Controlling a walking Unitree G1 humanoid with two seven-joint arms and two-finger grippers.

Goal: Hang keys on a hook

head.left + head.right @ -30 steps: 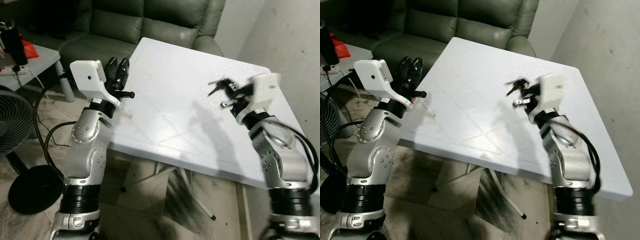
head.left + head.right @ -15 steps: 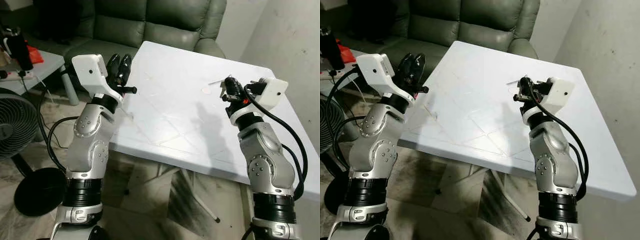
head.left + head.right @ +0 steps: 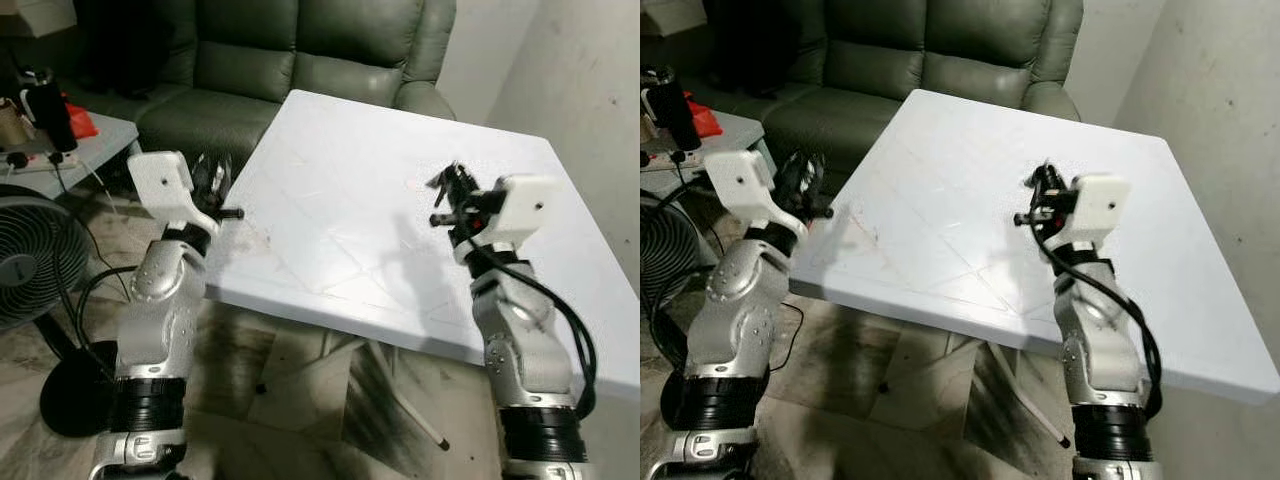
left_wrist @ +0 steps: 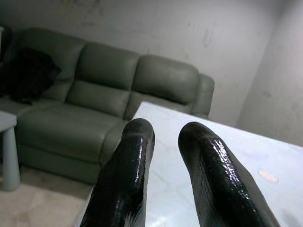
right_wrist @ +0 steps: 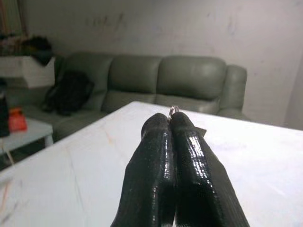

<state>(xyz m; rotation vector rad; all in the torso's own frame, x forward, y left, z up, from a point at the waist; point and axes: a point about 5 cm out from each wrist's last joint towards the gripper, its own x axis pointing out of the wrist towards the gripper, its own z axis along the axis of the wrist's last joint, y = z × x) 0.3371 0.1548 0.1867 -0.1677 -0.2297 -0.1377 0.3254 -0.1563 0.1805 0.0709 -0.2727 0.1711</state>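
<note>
The right tool [image 3: 452, 192] is raised above the right half of the white table [image 3: 340, 180], its two black fingers [image 5: 163, 142] pressed together on the keys [image 3: 443, 181], which hang as a small dark bunch at the fingertips, clear of the tabletop. In the right wrist view a bit of silver key ring [image 5: 173, 110] pokes out just above the closed tips. The left tool [image 3: 212, 176] is held up beside the table's left edge, over the floor rather than the tabletop, and its fingers [image 4: 135, 161] stand slightly apart with a narrow gap between them and nothing in that gap. A green sofa [image 3: 300, 50] stands behind the table, against a pale wall, with a dark bag [image 5: 71, 92] lying on its seat. To the robot's left, a low pale side table [image 3: 85, 140] carries a red object [image 3: 78, 118] and a dark bottle [image 3: 55, 110], and a floor fan [image 3: 30, 250] stands close by with its round black base [image 3: 75, 395] and cable on the tiled floor [image 3: 300, 400]. The table's thin metal legs [image 3: 400, 400] show beneath it.
</note>
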